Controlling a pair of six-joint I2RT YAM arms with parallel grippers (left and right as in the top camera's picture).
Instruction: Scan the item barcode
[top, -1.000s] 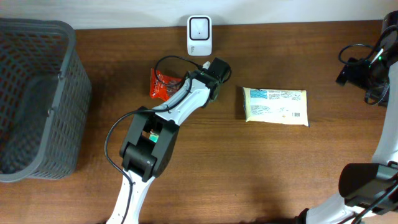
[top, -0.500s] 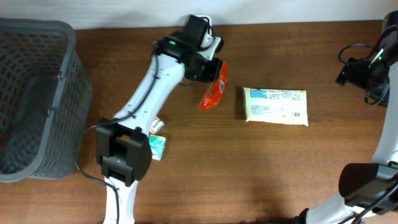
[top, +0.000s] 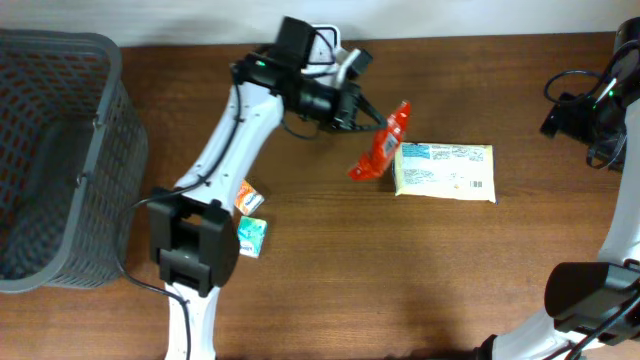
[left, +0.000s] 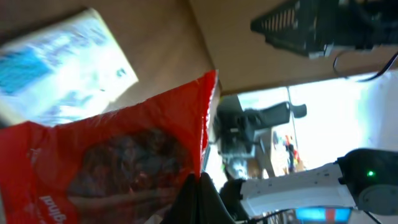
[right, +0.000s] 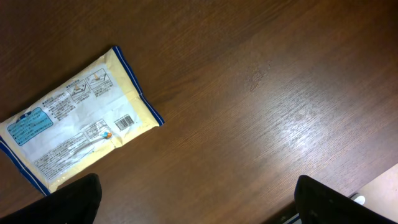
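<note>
Swung rightward since half a second ago, the left gripper (top: 362, 112) is clamped tight on a red snack packet (top: 380, 148). It hangs from the jaws with its long axis slanting, just left of a pale yellow packet (top: 445, 170). The right gripper (right: 199, 202), wide open and empty, is well apart.

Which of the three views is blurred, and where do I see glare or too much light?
Left wrist view: smeared behind the fairly sharp red snack packet, the background at right washed out white. Right wrist view: sharp, with a mild sheen on the wooden table right of the pale yellow packet. Overhead view: evenly lit, no strong glare.
</note>
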